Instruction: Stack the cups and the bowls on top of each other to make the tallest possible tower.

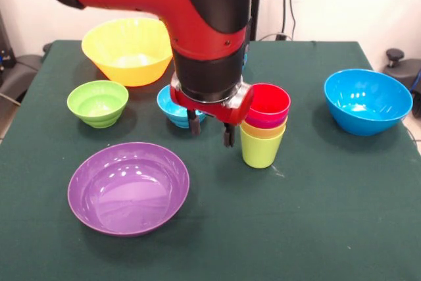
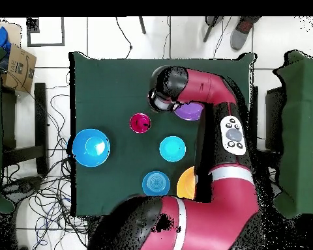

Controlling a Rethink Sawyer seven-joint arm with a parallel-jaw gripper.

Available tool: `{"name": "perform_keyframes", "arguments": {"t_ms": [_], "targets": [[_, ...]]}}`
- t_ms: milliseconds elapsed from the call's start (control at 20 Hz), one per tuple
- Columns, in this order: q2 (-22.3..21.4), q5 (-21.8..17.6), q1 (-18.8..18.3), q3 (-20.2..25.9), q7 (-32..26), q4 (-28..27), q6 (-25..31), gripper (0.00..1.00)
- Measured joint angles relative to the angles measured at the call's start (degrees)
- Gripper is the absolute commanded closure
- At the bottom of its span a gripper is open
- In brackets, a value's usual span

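Four cups already sit nested in the tower [image 1: 264, 128] at mid-table: lime green lowest, then orange, magenta and the red cup [image 1: 269, 101] on top. The gripper [image 1: 210, 129] hangs just beside it, fingers [image 1: 193, 123] parted and holding nothing (nothing shows between them). By my reckoning the cup part is done and the bowls remain. The purple bowl [image 1: 128, 187], green bowl [image 1: 97, 102], yellow-orange bowl [image 1: 128, 50] and large blue bowl [image 1: 367, 101] all stand apart on the green cloth, and a small blue bowl [image 1: 172, 104] lies partly hidden behind the gripper.
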Motion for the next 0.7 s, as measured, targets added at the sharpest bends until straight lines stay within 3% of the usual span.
{"name": "perform_keyframes", "arguments": {"t_ms": [400, 700], "targets": [[2.6, -3.6, 0.1, 0.4, -1.0, -4.0, 4.1, 0.00], [2.0, -5.2, 1.2, 0.4, -1.0, -4.5, 7.0, 0.00]]}}
